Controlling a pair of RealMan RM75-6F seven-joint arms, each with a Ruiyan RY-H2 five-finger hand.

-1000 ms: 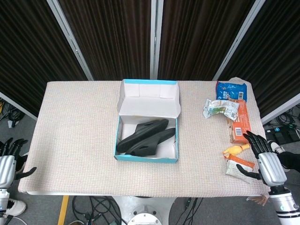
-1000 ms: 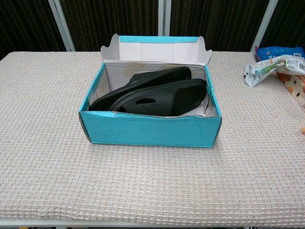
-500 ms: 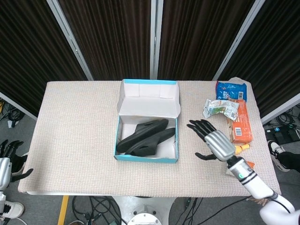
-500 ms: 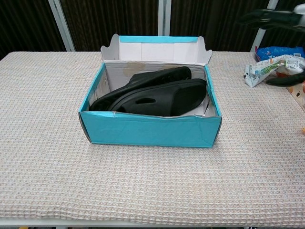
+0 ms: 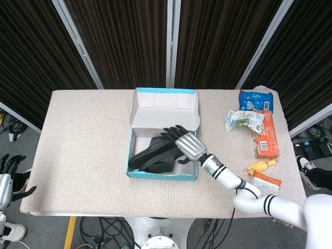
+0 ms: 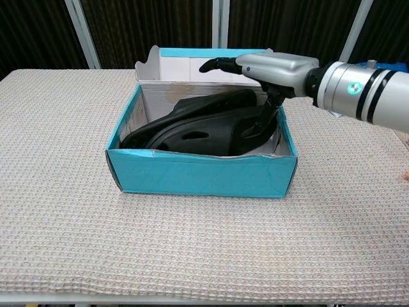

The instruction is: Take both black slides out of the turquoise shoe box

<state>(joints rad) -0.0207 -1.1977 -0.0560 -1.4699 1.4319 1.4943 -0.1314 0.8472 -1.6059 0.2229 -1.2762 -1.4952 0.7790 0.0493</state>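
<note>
Your right hand [image 6: 271,67] hovers spread and empty over both slides [image 6: 204,125], which lie stacked in the box [image 6: 198,173]; grab clumsily and you may drag the light box along.

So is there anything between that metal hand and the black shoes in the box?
Nothing visible. The box is open, its lid folded back, and the right hand hangs just above the slides, fingers spread and the thumb reaching down to the nearer one. Only the box walls surround them.
</note>
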